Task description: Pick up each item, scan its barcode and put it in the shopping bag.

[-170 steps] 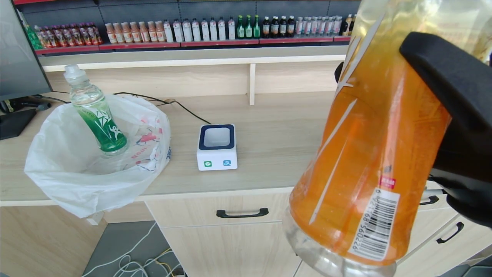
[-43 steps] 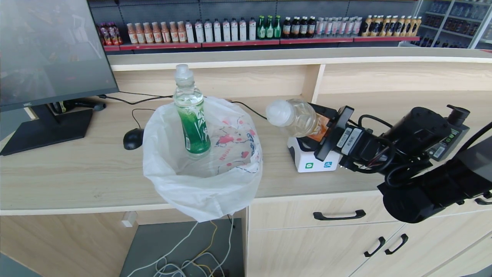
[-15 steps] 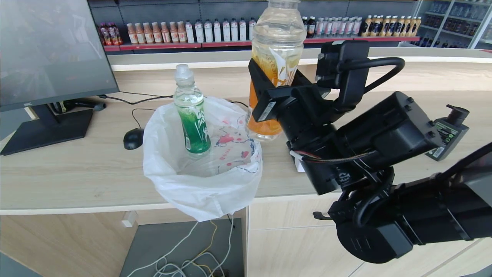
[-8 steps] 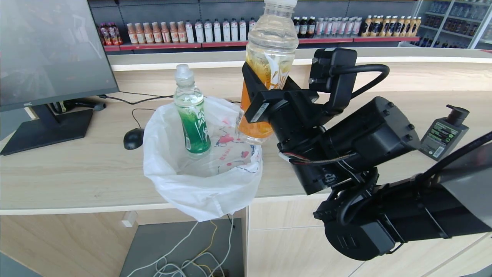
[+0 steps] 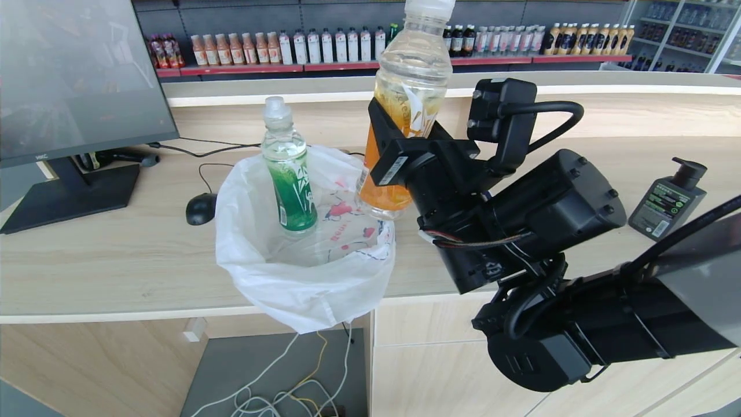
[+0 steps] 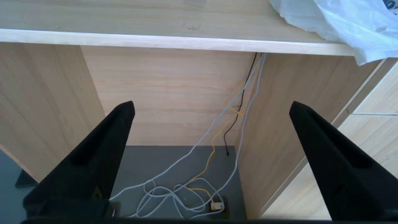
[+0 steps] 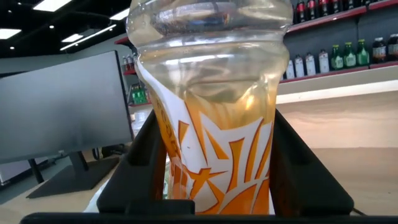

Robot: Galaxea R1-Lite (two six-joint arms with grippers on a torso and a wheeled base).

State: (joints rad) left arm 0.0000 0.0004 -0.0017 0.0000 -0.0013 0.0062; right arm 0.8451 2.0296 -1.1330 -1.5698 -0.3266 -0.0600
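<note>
My right gripper [image 5: 405, 142] is shut on an upright orange drink bottle [image 5: 412, 81] with a white cap. It holds the bottle above the counter at the right rim of the white shopping bag [image 5: 249, 260], the bottle's base just over the edge. In the right wrist view the orange drink bottle [image 7: 214, 118] stands between the black fingers [image 7: 140, 162]. A green-labelled bottle [image 5: 288, 174] stands upright inside the bag. My left gripper [image 6: 211, 162] hangs open below the counter's edge, holding nothing, with a corner of the shopping bag [image 6: 348, 22] above it.
A monitor [image 5: 75, 75] on a black stand and a mouse [image 5: 201, 209] sit left of the bag. A pump bottle [image 5: 666, 200] stands at the right of the counter [image 5: 116, 260]. Drawers [image 5: 428, 376] lie below. Loose cables [image 6: 205, 186] trail on the floor under the counter.
My right gripper lowered the orange bottle from the right of the scanner, stood it upright, and carried it left to the bag's rim. It barely moved in the last half second.
</note>
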